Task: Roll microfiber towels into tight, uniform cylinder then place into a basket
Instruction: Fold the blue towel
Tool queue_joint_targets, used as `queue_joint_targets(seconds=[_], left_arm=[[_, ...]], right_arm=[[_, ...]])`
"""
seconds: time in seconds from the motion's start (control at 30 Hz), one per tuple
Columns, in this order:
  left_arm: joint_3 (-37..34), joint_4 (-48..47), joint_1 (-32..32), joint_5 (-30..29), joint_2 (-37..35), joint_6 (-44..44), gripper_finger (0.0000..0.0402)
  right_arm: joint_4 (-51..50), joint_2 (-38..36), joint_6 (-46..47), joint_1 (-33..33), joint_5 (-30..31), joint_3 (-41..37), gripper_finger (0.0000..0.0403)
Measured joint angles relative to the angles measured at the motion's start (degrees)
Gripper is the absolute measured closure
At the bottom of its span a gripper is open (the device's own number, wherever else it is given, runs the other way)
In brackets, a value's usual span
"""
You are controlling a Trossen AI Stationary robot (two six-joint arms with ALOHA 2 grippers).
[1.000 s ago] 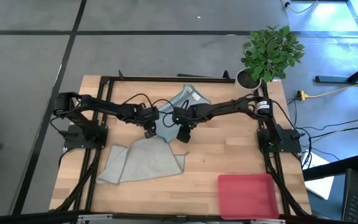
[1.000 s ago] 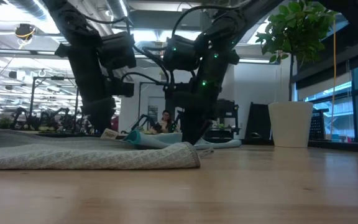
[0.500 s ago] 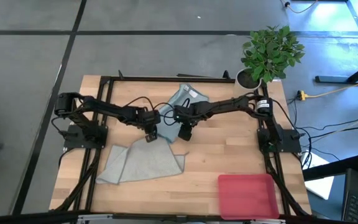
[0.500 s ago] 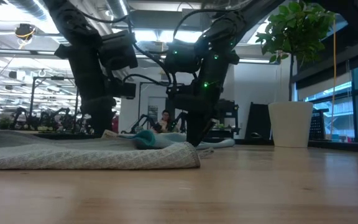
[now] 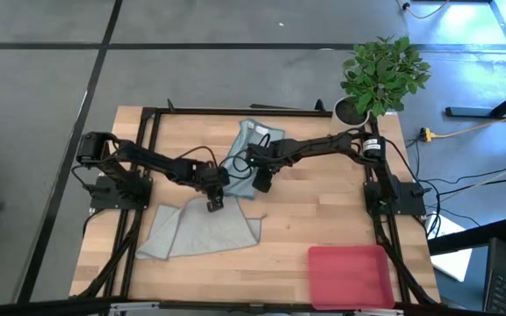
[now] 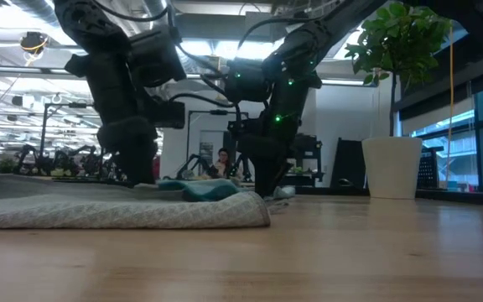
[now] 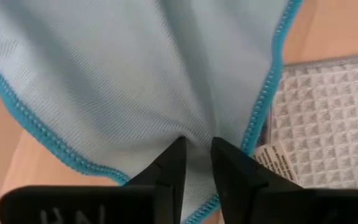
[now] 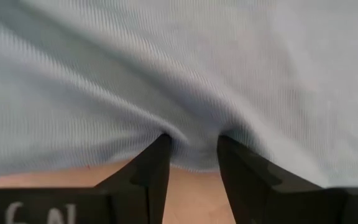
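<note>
Your left gripper point(image 5: 215, 203) is pinched on the near edge of the blue towel point(image 5: 246, 151); in the wrist view the cloth puckers right between the fingers point(image 7: 166, 174), with the white tag point(image 7: 278, 158) just beside them over the grey towel point(image 5: 202, 232). It has pulled toward the table front over the last second and now sits on the top edge of the grey towel

Your right gripper point(image 5: 260, 182) is also clamped on a fold of the blue towel, cloth bunched between its fingers point(image 8: 157, 168), bare wood just under them. It has barely shifted

Net change: the blue towel, crumpled between the two grippers a second ago, is now drawn out longer, running away from both grippers toward the far edge of the table. Low view shows a small teal hump point(image 6: 199, 190) between the arms, so it's not flat yet

My read: you're in the spread/straighten step, no roll started. The left corner overlapping the grey towel could drag it along when you roll

Pink tray point(image 5: 351, 276) is well off to the right gripper's near side, nothing in it. Plant point(image 5: 383, 75) is beyond the right arm, clear of the work
</note>
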Motion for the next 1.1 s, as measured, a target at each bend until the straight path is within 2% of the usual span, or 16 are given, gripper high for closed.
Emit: queue_joint_targets(seconds=[0.27, 0.47, 0.87, 1.1], left_arm=[[0.0, 1.4, -0.7, -0.7, 0.0, 1.0, 0.0332], [0.0, -1.2, -0.2, -6.4, -3.1, 2.0, 0.0332], [0.1, -11.7, 0.6, -7.0, -15.8, 2.8, 0.0332], [0.1, -22.0, -1.1, -7.0, -23.2, -4.9, 0.0332]], right_arm=[[-1.8, -2.3, -1.5, -0.1, 0.8, -0.5, 0.0264], [-4.5, -7.3, -2.5, 1.9, 0.7, -0.2, 0.0264], [-4.2, -8.5, -12.0, 11.2, 0.2, -0.2, 0.0264], [-4.2, -9.1, -15.3, 14.7, 0.1, -0.1, 0.0264]])
